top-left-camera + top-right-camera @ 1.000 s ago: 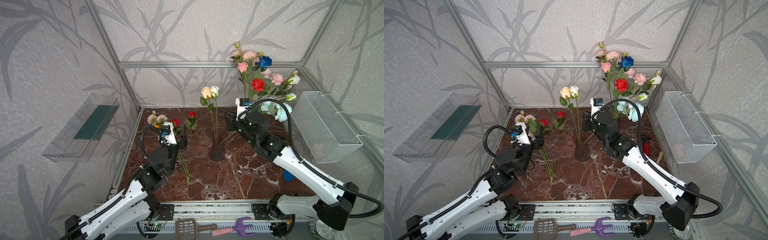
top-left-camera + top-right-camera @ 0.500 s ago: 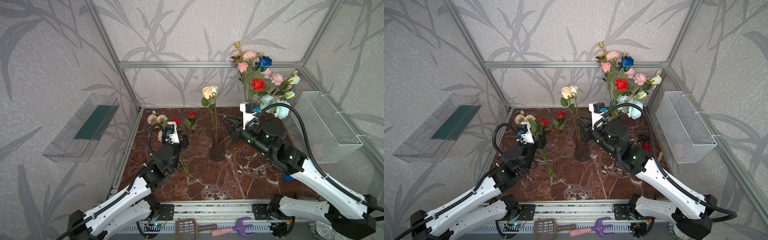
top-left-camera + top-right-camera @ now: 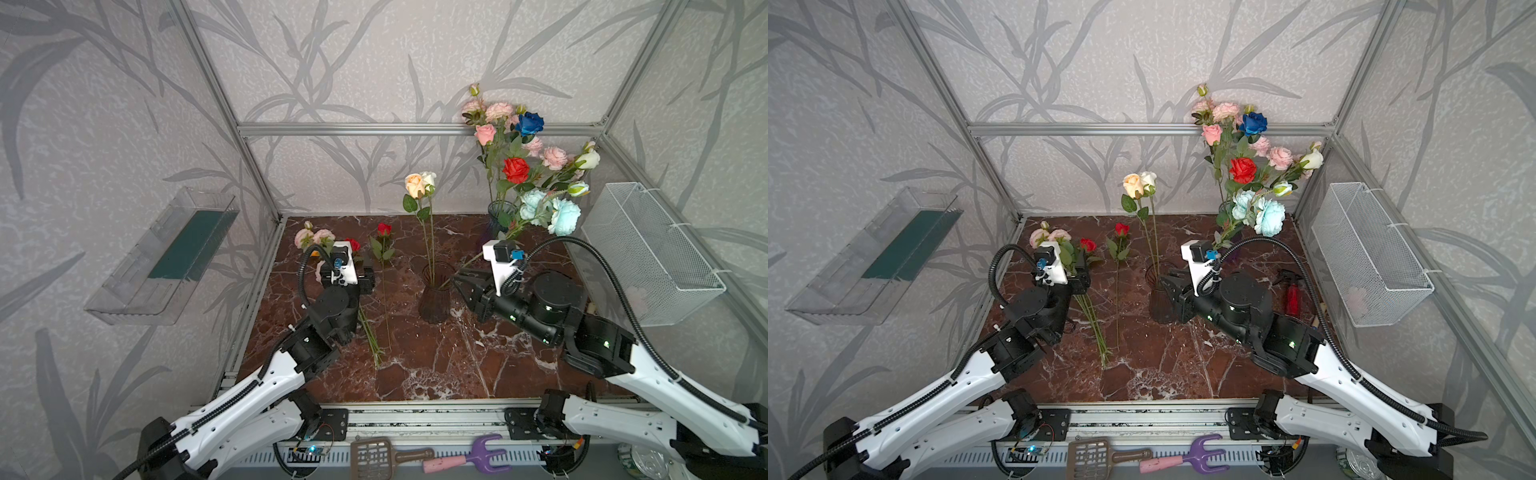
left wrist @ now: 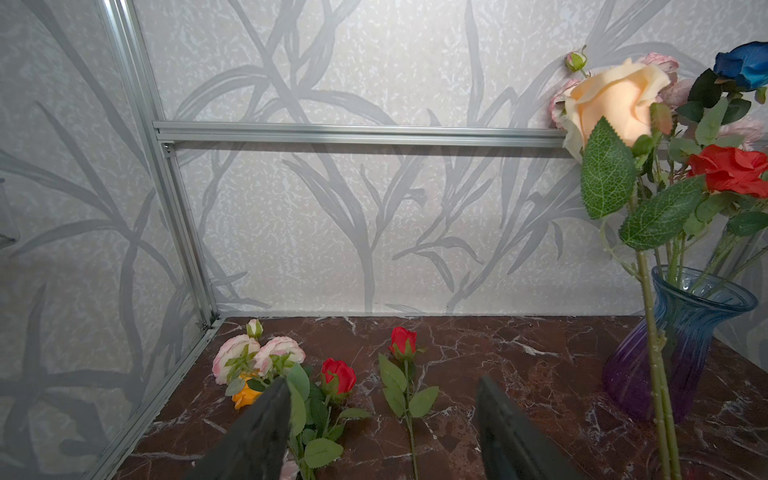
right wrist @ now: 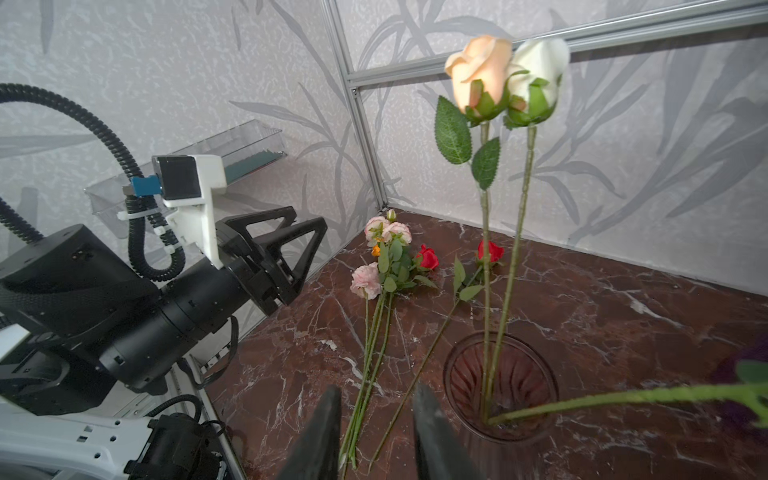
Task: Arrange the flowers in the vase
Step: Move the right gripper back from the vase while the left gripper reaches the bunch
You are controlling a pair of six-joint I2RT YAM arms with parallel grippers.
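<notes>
A dark ribbed vase (image 3: 433, 297) (image 5: 500, 384) stands mid-table and holds a peach rose (image 3: 414, 185), a white rose (image 3: 429, 178) and a long stem (image 5: 623, 397) that leans out to the right towards pale-blue peonies (image 3: 555, 212). More flowers lie flat on the left: a pink, yellow and red bunch (image 3: 316, 239) (image 4: 266, 357) and a single red rose (image 3: 384, 228) (image 4: 402, 340). My left gripper (image 3: 365, 278) (image 4: 382, 419) hovers open over their leaves and holds nothing. Just right of the vase, my right gripper (image 3: 461, 276) (image 5: 378, 390) is open and empty.
A blue-purple vase (image 3: 496, 216) full of pink, red, blue and white blooms stands at the back right. A wire basket (image 3: 648, 249) hangs on the right wall, a clear tray (image 3: 166, 257) on the left. A red spray bottle (image 3: 1292, 295) lies behind my right arm.
My right gripper has drawn back from above the vase and its jaws have parted, leaving the leaning stem in the vase. My left gripper has barely moved.
</notes>
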